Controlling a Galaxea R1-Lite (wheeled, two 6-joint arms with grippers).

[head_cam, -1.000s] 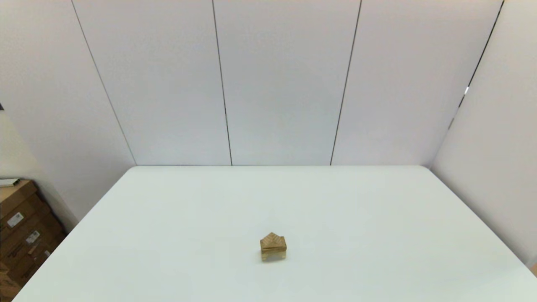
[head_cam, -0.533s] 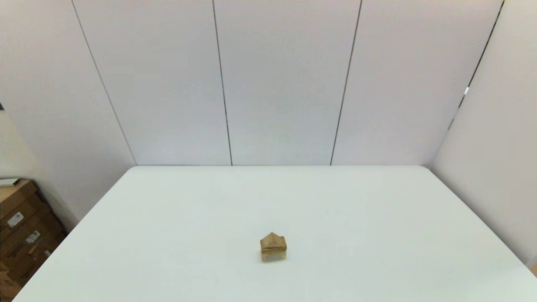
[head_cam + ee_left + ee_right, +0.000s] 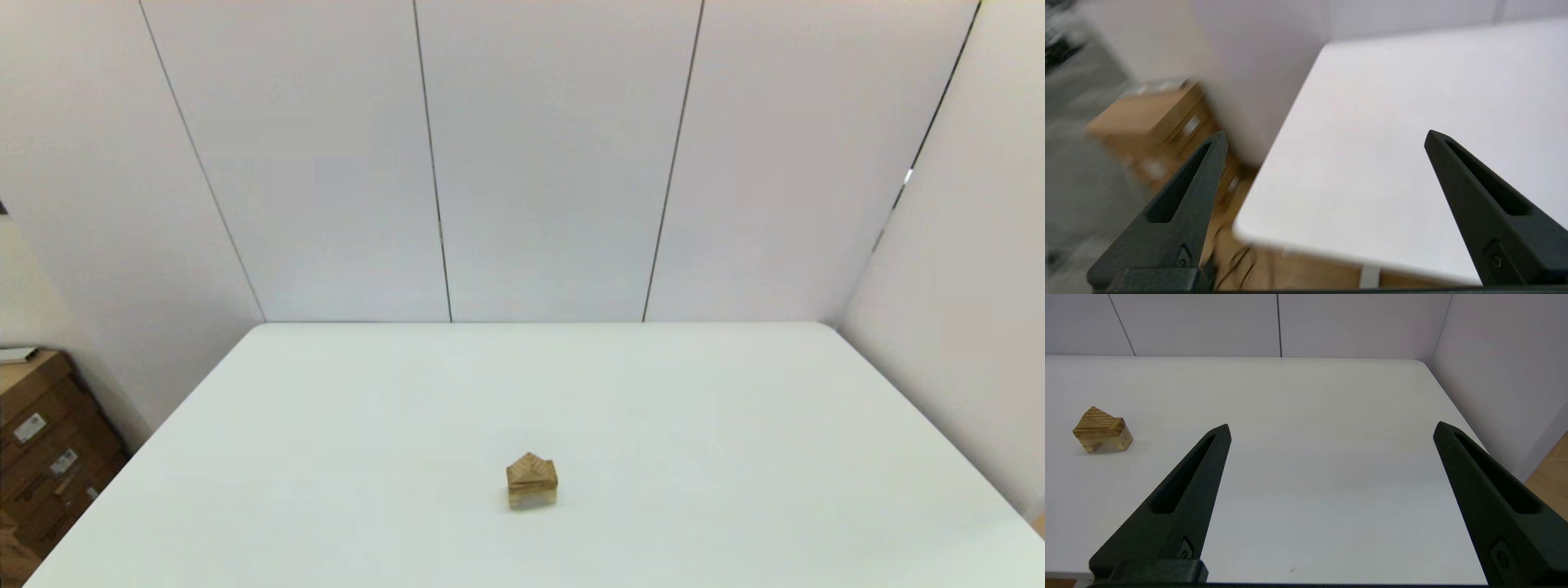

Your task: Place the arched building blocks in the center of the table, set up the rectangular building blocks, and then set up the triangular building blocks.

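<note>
The stacked blocks, triangular building block (image 3: 531, 468) topmost, stood mid-table (image 3: 735, 425). The right tool (image 3: 1331, 428) and left tool (image 3: 1325, 136) gaped wide, well clear of the stack. A careless return sweep could topple it.

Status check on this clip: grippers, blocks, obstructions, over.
Left gripper open, empty, near the table's left corner. Right gripper open, empty, right side. Blocks stacked mid-table, triangular block on top. Nothing in the way.
</note>
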